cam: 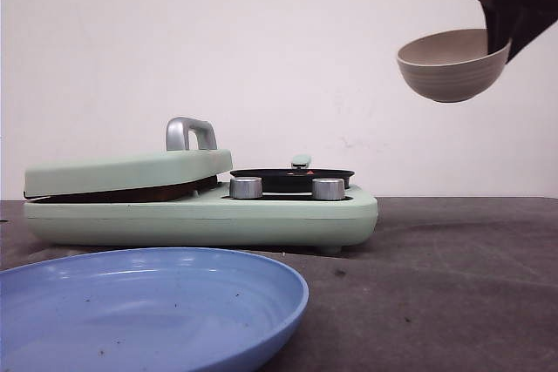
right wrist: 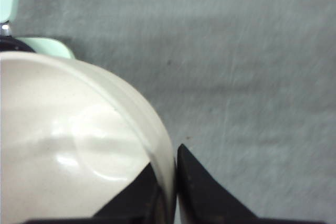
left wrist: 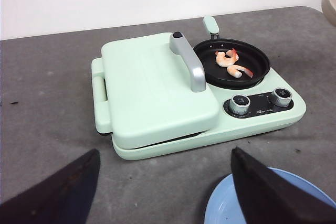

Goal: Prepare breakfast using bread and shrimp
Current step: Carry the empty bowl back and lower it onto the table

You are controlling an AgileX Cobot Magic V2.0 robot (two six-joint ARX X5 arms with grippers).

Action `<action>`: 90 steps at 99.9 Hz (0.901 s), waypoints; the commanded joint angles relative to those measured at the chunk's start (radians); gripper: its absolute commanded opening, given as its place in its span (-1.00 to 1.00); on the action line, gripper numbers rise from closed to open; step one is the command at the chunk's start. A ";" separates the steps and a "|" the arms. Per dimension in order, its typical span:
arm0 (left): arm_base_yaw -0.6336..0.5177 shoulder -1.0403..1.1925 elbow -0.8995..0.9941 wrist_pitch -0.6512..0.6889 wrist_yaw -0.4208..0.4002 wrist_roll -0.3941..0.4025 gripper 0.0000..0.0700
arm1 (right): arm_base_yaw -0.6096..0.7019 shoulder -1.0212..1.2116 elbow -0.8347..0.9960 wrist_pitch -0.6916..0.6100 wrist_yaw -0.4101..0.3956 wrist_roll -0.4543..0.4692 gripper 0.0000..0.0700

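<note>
Nearest in the front view lies a blue plate (cam: 148,311), its left and lower rim cut off by the frame edge; a few dark specks sit on its face. The left wrist view shows only part of that plate (left wrist: 231,208), at the lower right behind one of the left gripper (left wrist: 165,187)'s two dark fingers (left wrist: 63,192), which stand wide apart with nothing between them.

Behind the plate sits a mint-green breakfast maker (cam: 200,211) on the grey table (cam: 462,276). Its hinged lid (left wrist: 155,90) with a silver handle (left wrist: 189,64) is down over the griddle side, so whatever lies beneath, the bread included, is hidden; only a dark gap shows along the lid's edge. On the maker's right side a small black pan (left wrist: 232,61) holds the shrimp (left wrist: 231,62), two curled pink-orange pieces lying close together, the gap between them too small to judge. From the front the pan's rim hides almost all of them. Two silver knobs (cam: 288,188) sit in front of the pan.

Farther back and high up, well clear of the table, the right gripper (right wrist: 173,182) is clamped on the rim of a beige bowl (cam: 452,63), one finger inside and one outside. The arm is cut off at the frame corner. The bowl's inside (right wrist: 73,145) looks bare, though part of it lies outside the frame.
</note>
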 commanded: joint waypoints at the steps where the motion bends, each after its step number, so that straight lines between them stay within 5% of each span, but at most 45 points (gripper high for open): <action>1: -0.004 0.002 0.006 0.011 0.000 -0.002 0.23 | -0.018 0.032 0.021 -0.003 -0.070 0.021 -0.99; 23: -0.004 0.002 0.006 0.011 0.000 -0.002 0.23 | -0.056 0.126 0.021 -0.042 -0.195 0.016 -0.99; 90: -0.004 0.002 0.006 -0.019 0.000 0.002 0.23 | -0.056 0.393 0.021 -0.003 -0.188 -0.032 -0.99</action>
